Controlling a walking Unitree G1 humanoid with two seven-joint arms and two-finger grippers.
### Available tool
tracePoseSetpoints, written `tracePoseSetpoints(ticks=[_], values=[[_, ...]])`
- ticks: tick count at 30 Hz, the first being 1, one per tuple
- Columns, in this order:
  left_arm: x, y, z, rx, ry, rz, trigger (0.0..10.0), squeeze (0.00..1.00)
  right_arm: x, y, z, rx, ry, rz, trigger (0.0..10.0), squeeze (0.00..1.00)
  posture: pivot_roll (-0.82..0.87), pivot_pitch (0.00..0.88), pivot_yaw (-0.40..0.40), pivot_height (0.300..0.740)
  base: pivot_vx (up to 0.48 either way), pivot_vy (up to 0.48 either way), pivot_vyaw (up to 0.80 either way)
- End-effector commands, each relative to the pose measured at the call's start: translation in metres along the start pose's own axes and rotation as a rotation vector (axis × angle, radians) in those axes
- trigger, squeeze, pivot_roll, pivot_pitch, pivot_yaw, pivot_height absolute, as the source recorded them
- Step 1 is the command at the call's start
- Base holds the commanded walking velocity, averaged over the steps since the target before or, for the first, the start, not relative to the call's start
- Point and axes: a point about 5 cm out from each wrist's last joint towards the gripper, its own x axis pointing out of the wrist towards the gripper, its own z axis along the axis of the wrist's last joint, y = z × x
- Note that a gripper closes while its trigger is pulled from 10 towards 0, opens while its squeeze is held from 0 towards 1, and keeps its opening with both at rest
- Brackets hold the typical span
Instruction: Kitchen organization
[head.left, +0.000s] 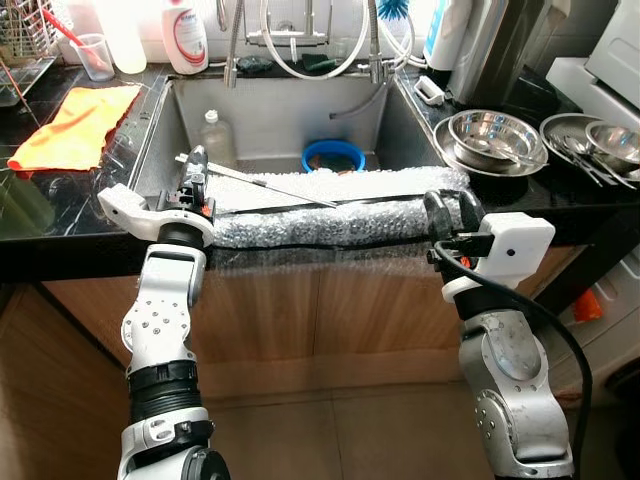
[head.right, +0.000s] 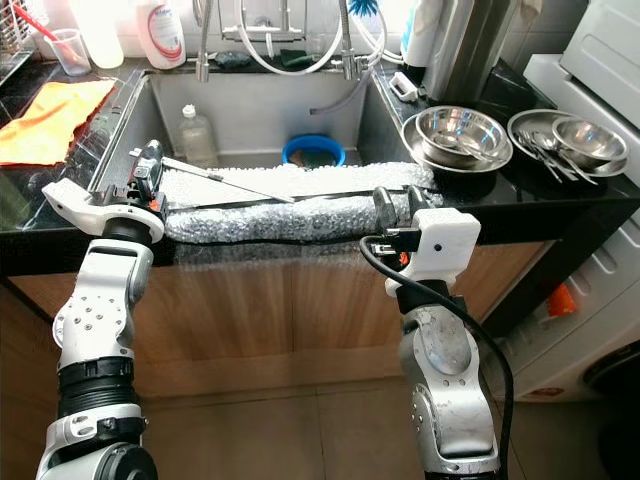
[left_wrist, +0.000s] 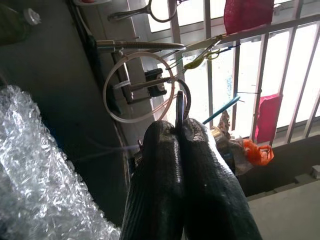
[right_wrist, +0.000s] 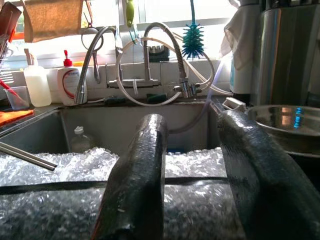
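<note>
A long roll of bubble wrap (head.left: 330, 218) with a black strip along it lies across the front rim of the steel sink (head.left: 280, 120). My left gripper (head.left: 196, 162) stands at the roll's left end, shut on a thin metal rod (head.left: 275, 187) that slants over the wrap toward the right. In the left wrist view the fingers (left_wrist: 165, 165) press together with the rod's end (left_wrist: 180, 106) pinched at their tips. Over the roll's right end my right gripper (head.left: 452, 208) is open, its fingers (right_wrist: 135, 165) spread above the wrap (right_wrist: 195, 200).
In the sink stand a clear plastic bottle (head.left: 214, 135) and a blue bowl (head.left: 333, 156). An orange cloth (head.left: 75, 125) lies on the left counter. Steel bowls (head.left: 492, 138) with spoons sit on the right counter. Taps and hoses (head.left: 300, 45) hang at the back.
</note>
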Motion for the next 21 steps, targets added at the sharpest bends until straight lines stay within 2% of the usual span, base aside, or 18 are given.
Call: tracePoseSetpoints(ticks=[1, 7, 10, 13, 21], values=[[-0.001, -0.005, 0.003, 0.005, -0.014, -0.024, 10.0, 0.0, 0.001, 0.001, -0.001, -0.002, 0.002, 0.007, 10.0, 0.0, -0.06, 0.056, -0.018, 0.74, 0.3, 0.0, 0.0], [0.0, -0.006, 0.003, -0.008, -0.017, -0.03, 10.0, 0.0, 0.001, 0.002, -0.001, -0.003, 0.001, 0.01, 10.0, 0.0, -0.06, 0.057, -0.019, 0.74, 0.301, 0.0, 0.0], [0.0, -0.007, 0.006, -0.003, -0.044, -0.032, 10.0, 0.0, 0.002, 0.003, 0.001, -0.009, -0.009, 0.018, 10.0, 0.0, -0.07, 0.057, -0.019, 0.74, 0.0, 0.0, 0.0], [0.0, -0.01, 0.013, -0.034, -0.074, -0.057, 10.0, 0.0, 0.002, 0.005, 0.002, -0.013, -0.016, 0.023, 10.0, 0.0, -0.07, 0.058, -0.02, 0.74, 0.0, 0.0, 0.0], [-0.001, -0.015, 0.015, -0.013, -0.059, -0.093, 10.0, 0.0, 0.002, 0.006, 0.002, -0.011, -0.021, 0.03, 10.0, 0.0, -0.07, 0.056, -0.022, 0.74, 0.0, 0.0, 0.0]])
